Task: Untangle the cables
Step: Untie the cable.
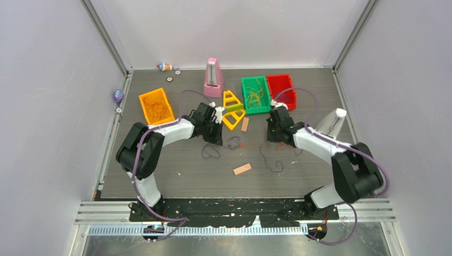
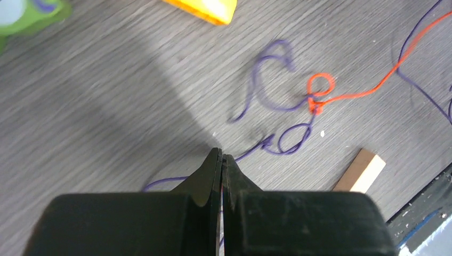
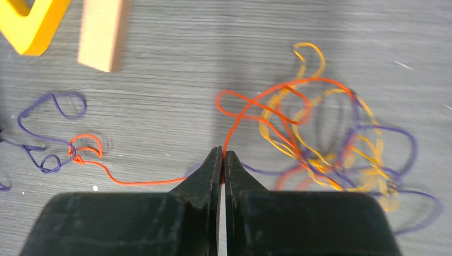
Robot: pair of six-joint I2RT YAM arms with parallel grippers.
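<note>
The cables lie mid-table between the two arms: purple loops point(image 1: 210, 152) at the left, an orange-red strand point(image 1: 250, 145) in the middle, and more strands point(image 1: 274, 157) at the right. My left gripper point(image 1: 217, 140) is shut, with a purple cable point(image 2: 277, 144) running into its tips point(image 2: 222, 154). A small orange loop point(image 2: 320, 88) is knotted to the purple strands just ahead. My right gripper point(image 1: 277, 140) is shut on the orange-red cable point(image 3: 250, 106) at its tips point(image 3: 222, 152). A blurred tangle of yellow, orange and purple strands point(image 3: 330, 149) lies to its right.
At the back stand an orange bin point(image 1: 156, 105), a green bin point(image 1: 255, 95) holding strands, a red bin point(image 1: 281, 89) and a pink metronome point(image 1: 214, 77). Yellow triangles point(image 1: 232, 109) and two wooden blocks point(image 1: 242, 169) point(image 1: 245, 124) lie near the cables.
</note>
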